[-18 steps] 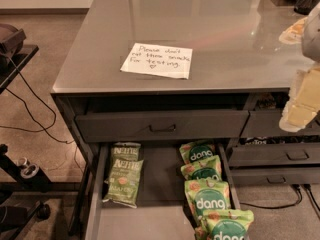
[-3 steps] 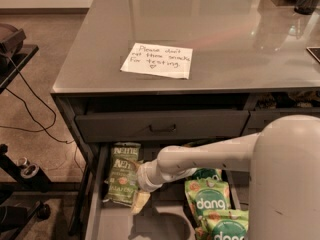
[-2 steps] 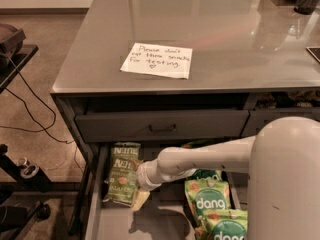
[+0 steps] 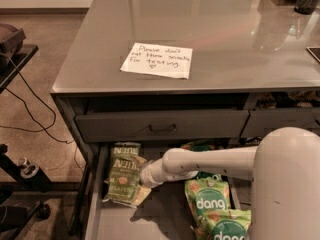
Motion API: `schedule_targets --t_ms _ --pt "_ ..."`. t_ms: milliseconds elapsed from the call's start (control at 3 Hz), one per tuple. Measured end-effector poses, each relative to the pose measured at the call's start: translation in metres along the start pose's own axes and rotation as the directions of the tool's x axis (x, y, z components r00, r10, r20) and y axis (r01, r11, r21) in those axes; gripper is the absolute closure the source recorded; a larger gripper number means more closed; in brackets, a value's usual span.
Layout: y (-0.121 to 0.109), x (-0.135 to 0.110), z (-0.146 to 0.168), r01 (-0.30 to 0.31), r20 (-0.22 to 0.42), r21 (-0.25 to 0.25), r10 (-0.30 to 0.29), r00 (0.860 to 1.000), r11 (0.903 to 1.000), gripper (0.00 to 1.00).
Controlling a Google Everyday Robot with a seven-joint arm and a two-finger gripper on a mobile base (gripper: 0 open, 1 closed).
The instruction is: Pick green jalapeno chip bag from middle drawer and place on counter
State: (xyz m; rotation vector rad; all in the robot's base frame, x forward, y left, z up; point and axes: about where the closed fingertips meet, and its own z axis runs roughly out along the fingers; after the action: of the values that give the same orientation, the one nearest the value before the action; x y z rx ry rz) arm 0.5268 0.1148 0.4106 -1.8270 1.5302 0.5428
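The green jalapeno chip bag (image 4: 121,170), an olive Kettle bag, lies flat at the left of the open middle drawer (image 4: 150,221). My white arm reaches in from the right across the drawer. My gripper (image 4: 137,189) is low in the drawer, at the bag's right edge and lower right corner, partly over it. It is open and does not hold the bag; I cannot tell whether it touches it. Two Kettle bags show. The grey counter (image 4: 230,39) is above the drawers.
A handwritten paper note (image 4: 157,60) lies on the counter. Bright green dang bags (image 4: 212,203) fill the drawer's right side under my arm. A closed drawer front with a bar handle (image 4: 162,128) sits above. A black stand with cables (image 4: 12,54) is at left.
Six seconds ago my arm was outside the drawer at the right. Over the last second my gripper has edged slightly to the right.
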Motion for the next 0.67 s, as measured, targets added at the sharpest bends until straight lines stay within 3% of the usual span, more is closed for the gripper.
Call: schedule_targets --t_ms 333,667 --pt "-0.003 0.014 0.009 -0.053 0.027 0.012 0.052 0.998 0.9985 0.00" --pt "-0.002 0.023 0.020 -0.098 0.052 0.003 0.097 0.994 0.9952 0.19"
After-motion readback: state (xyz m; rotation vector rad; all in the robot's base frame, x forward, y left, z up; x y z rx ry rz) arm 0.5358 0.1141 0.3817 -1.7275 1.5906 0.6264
